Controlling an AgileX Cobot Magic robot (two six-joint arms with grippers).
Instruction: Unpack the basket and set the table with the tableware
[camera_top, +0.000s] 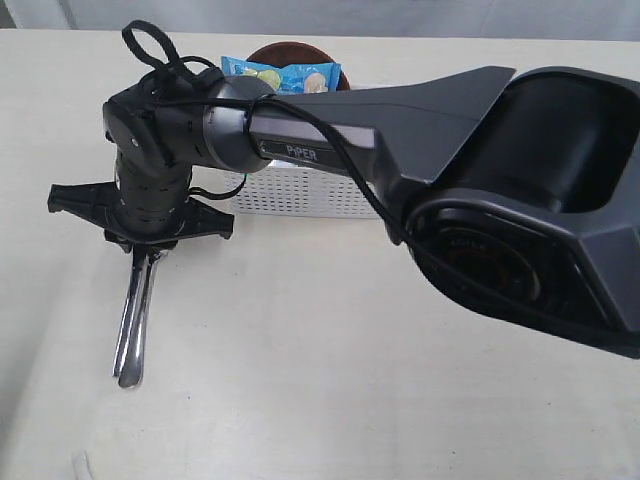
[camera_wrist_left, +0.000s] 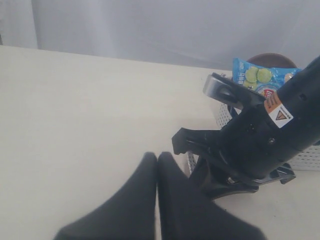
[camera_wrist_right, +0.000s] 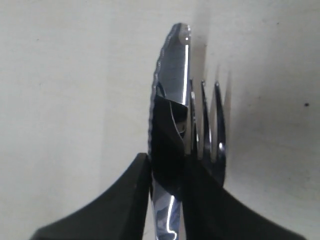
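My right gripper (camera_top: 146, 248) reaches across to the left of the white lattice basket (camera_top: 300, 192) and is shut on a steel knife (camera_wrist_right: 170, 75) and fork (camera_wrist_right: 211, 125), held side by side. The handles point away from the basket, low over the cream table (camera_top: 330, 390); I cannot tell if they touch it. Seen up close, my right gripper (camera_wrist_right: 167, 167) clamps the pair near the blade and tines. My left gripper (camera_wrist_left: 157, 161) is shut on nothing, hanging above bare table beside the right arm. A brown plate (camera_top: 290, 50) stands in the basket, mostly hidden.
A blue chip bag (camera_top: 285, 73) lies on top of the basket's contents in front of the plate. The right arm's dark body (camera_top: 520, 190) covers much of the table's right side. The chip bag (camera_wrist_left: 257, 77) and basket wall (camera_wrist_left: 305, 159) also show past the left gripper.
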